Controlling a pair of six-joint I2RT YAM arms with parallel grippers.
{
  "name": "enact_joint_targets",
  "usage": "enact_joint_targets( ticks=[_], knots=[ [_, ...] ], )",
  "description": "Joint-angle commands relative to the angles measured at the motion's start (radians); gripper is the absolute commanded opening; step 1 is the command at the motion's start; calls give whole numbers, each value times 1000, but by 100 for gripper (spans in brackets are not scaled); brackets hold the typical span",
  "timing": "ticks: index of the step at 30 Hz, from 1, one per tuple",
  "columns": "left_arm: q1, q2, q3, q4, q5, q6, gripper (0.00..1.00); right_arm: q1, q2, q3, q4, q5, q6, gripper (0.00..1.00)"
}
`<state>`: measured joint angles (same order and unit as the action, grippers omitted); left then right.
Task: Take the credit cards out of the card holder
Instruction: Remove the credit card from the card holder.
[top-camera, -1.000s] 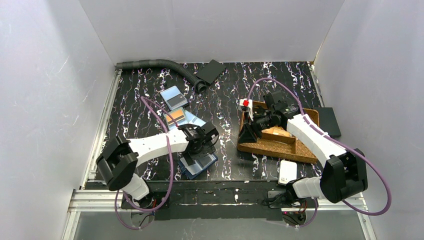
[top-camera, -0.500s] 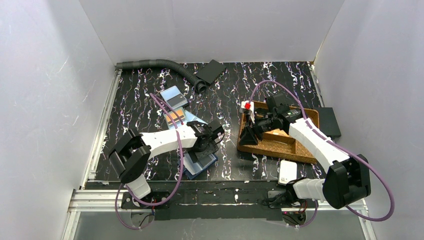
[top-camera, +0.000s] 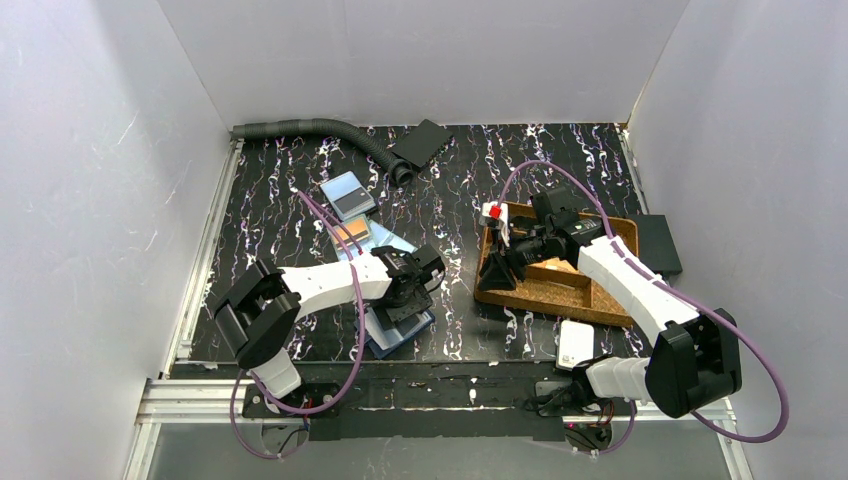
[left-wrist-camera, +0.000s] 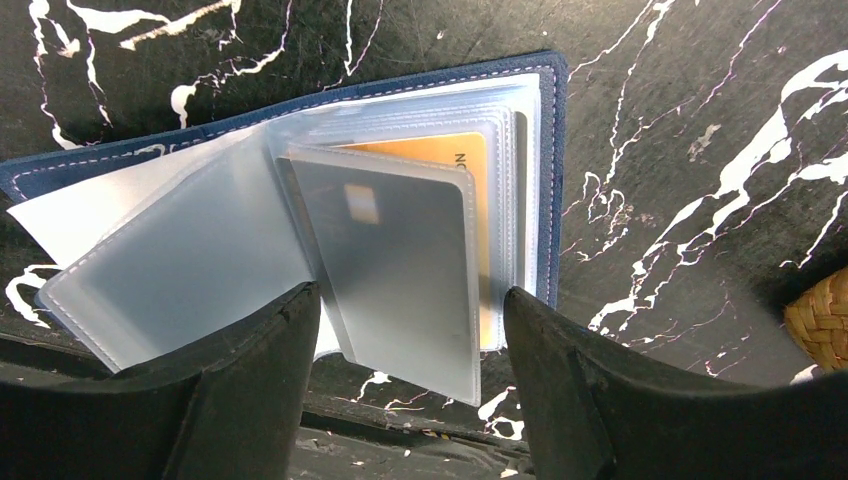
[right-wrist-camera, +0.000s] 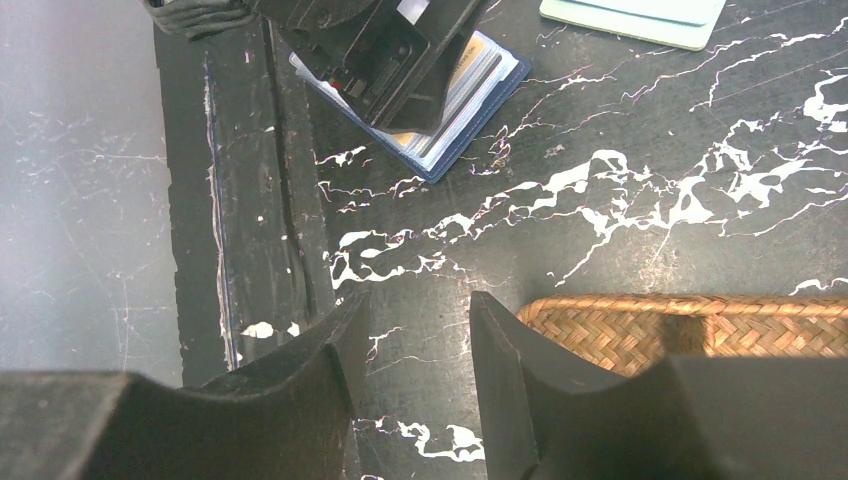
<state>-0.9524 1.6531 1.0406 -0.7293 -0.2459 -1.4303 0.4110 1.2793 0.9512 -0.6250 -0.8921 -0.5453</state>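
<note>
The navy card holder (left-wrist-camera: 548, 180) lies open on the table near the front edge, its clear sleeves fanned out. An orange card (left-wrist-camera: 462, 158) sits in a back sleeve and a blue-grey card (left-wrist-camera: 400, 260) in a raised front sleeve. My left gripper (left-wrist-camera: 410, 335) is open just above the holder (top-camera: 402, 327), its fingers (left-wrist-camera: 250, 390) either side of the blue-grey card's sleeve without touching it. Three loose cards lie behind: blue-grey (top-camera: 347, 195), orange (top-camera: 351, 232), light blue (top-camera: 390, 244). My right gripper (top-camera: 497, 272) is open and empty at the woven tray's left edge.
A brown woven tray (top-camera: 550, 295) stands at right, also in the right wrist view (right-wrist-camera: 690, 320). A white box (top-camera: 575, 343) lies at the front right. Flat black rectangles lie at the right (top-camera: 660, 243) and at the back (top-camera: 420, 143). A grey hose (top-camera: 320, 130) runs along the back left.
My left arm has folded in and its gripper has settled a little lower over the open holder. My right gripper shifted slightly right, then stayed still.
</note>
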Motion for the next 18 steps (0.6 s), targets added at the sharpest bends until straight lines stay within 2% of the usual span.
enact_joint_targets(
  ticks=[1, 18],
  knots=[
    [-5, -14, -18, -34, -19, -8, 66, 4, -18, -2, 23, -18, 7, 50],
    [-5, -157, -141, 28, -57, -6, 63, 5, 2, 3, 18, -14, 8, 50]
  ],
)
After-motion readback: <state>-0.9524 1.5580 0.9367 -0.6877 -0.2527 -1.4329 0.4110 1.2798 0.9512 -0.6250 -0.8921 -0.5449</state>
